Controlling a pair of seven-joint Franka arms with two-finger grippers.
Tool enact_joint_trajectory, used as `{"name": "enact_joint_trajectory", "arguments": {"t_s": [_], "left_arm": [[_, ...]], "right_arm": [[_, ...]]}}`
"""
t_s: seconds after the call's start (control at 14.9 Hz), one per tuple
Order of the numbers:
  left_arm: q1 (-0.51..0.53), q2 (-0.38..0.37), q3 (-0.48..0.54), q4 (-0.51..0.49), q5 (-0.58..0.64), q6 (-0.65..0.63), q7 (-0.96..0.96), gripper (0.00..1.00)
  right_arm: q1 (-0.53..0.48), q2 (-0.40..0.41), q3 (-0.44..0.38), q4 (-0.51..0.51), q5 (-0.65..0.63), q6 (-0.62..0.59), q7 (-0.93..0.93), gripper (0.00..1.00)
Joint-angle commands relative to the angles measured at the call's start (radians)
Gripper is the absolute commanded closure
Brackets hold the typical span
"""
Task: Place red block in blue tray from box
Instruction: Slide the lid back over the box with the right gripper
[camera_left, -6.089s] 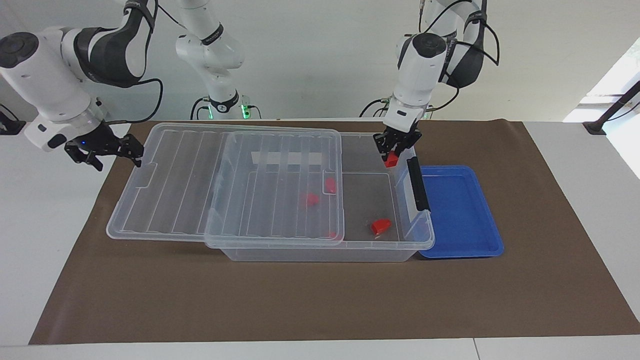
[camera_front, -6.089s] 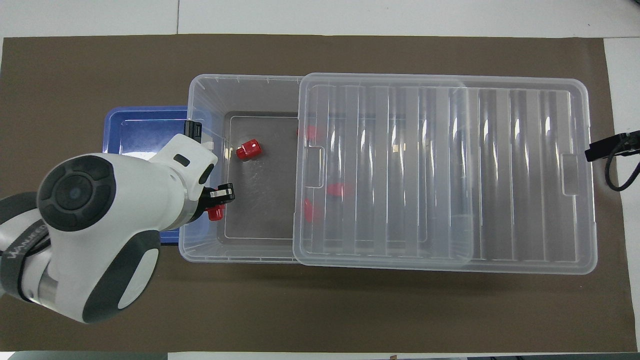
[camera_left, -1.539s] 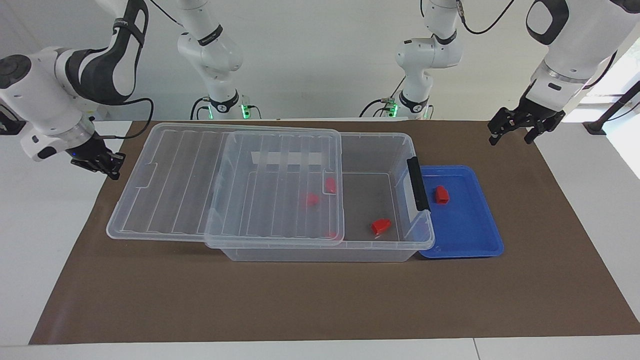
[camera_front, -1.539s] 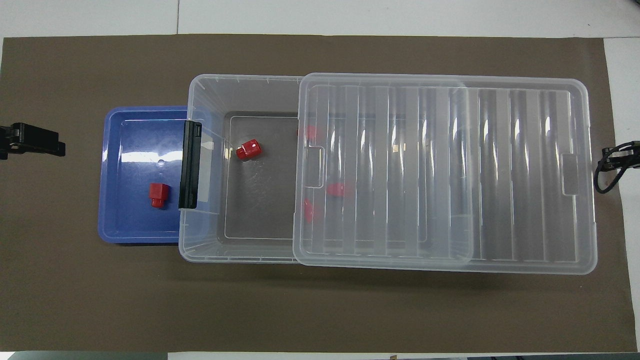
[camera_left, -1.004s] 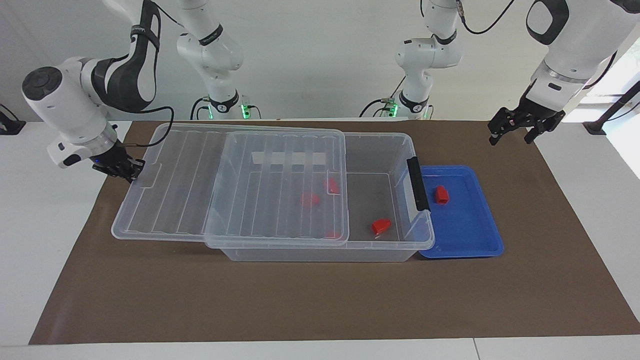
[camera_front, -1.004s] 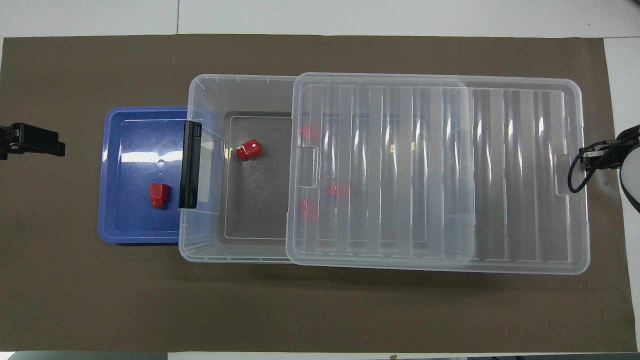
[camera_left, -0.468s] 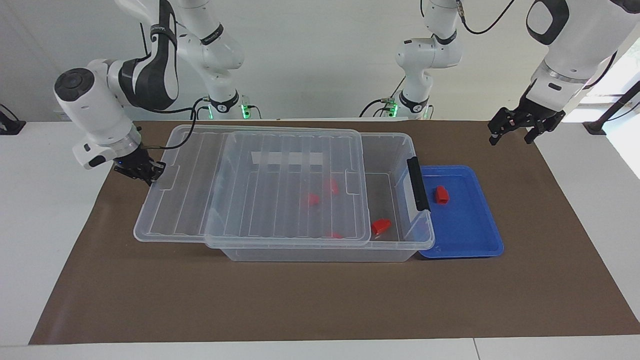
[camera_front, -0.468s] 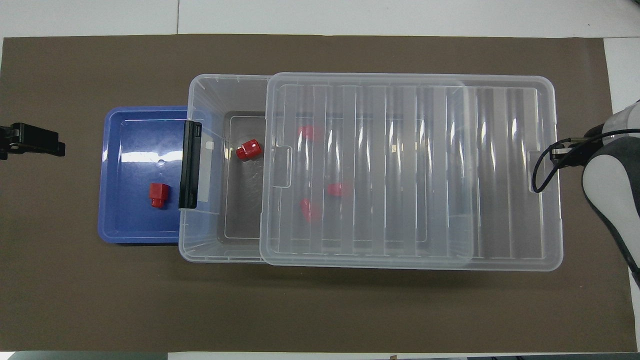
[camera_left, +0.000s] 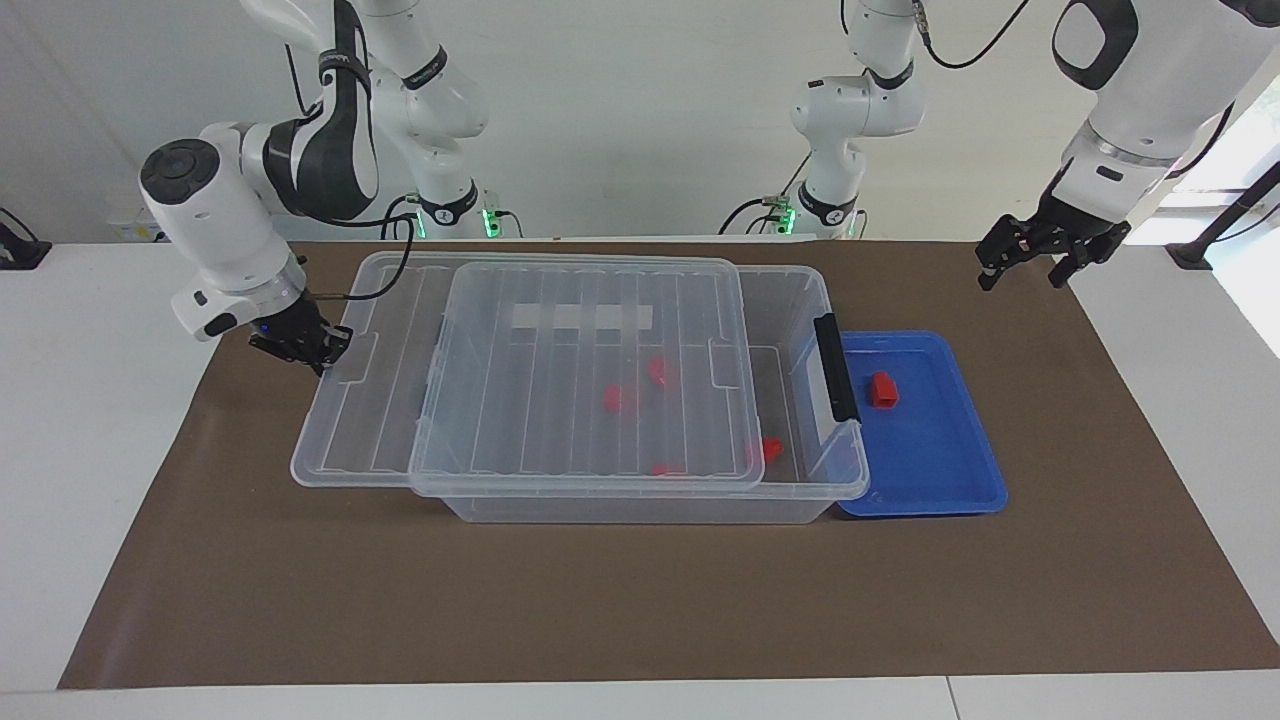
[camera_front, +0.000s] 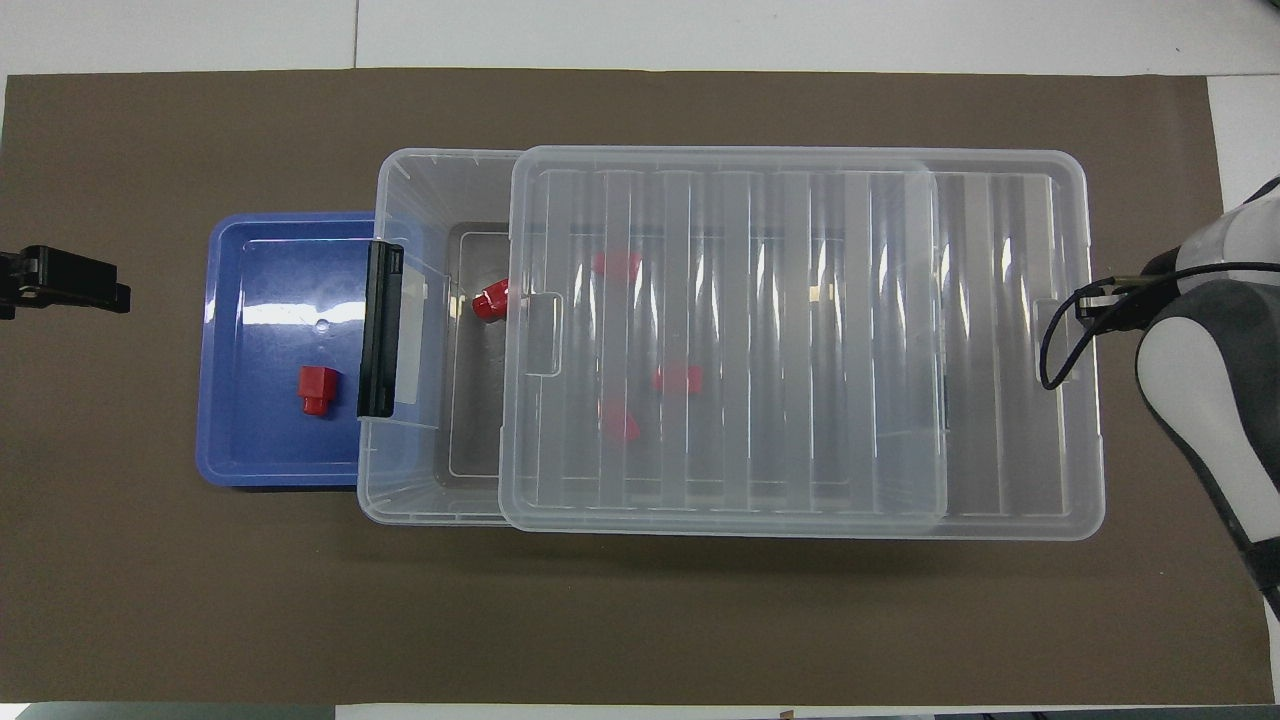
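Note:
One red block (camera_left: 881, 389) (camera_front: 318, 389) lies in the blue tray (camera_left: 940, 470) (camera_front: 250, 440), which sits against the handle end of the clear box (camera_left: 640, 507) (camera_front: 400, 500). Several more red blocks (camera_left: 612, 398) (camera_front: 678, 378) lie in the box, one (camera_front: 490, 299) half under the lid's edge. The ribbed lid (camera_left: 560, 400) (camera_front: 800, 340) rests askew on the box and covers most of it. My right gripper (camera_left: 305, 347) (camera_front: 1090, 303) is shut, its tips against the lid's overhanging end. My left gripper (camera_left: 1020, 278) (camera_front: 100, 290) hangs open and empty over the mat's end past the tray.
A brown mat (camera_left: 640, 600) (camera_front: 640, 620) covers the table under everything. The box's black clip handle (camera_left: 836, 366) (camera_front: 379, 330) stands between the box's inside and the tray. The lid overhangs the box toward the right arm's end.
The right gripper has moved in with the lid, and the lid has slid along the box toward the tray, covering more of it. The left arm has moved up and away since dropping the block.

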Motion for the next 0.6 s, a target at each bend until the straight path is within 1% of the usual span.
{"name": "enact_joint_trajectory", "arguments": {"t_s": [0.0,0.27,0.54], "left_arm": [[0.012,-0.013,-0.006,-0.003,0.001,-0.015,0.012,0.0],[0.011,-0.015,-0.006,-0.003,0.001,-0.015,0.012,0.0],[0.012,-0.013,-0.006,-0.003,0.001,-0.015,0.012,0.0]], "right_arm": [[0.047,-0.017,0.005,-0.05,0.02,0.042,0.065,1.0],[0.079,-0.017,0.005,-0.05,0.02,0.042,0.103,1.0],[0.085,-0.017,0.005,-0.05,0.02,0.043,0.12,1.0]]}}
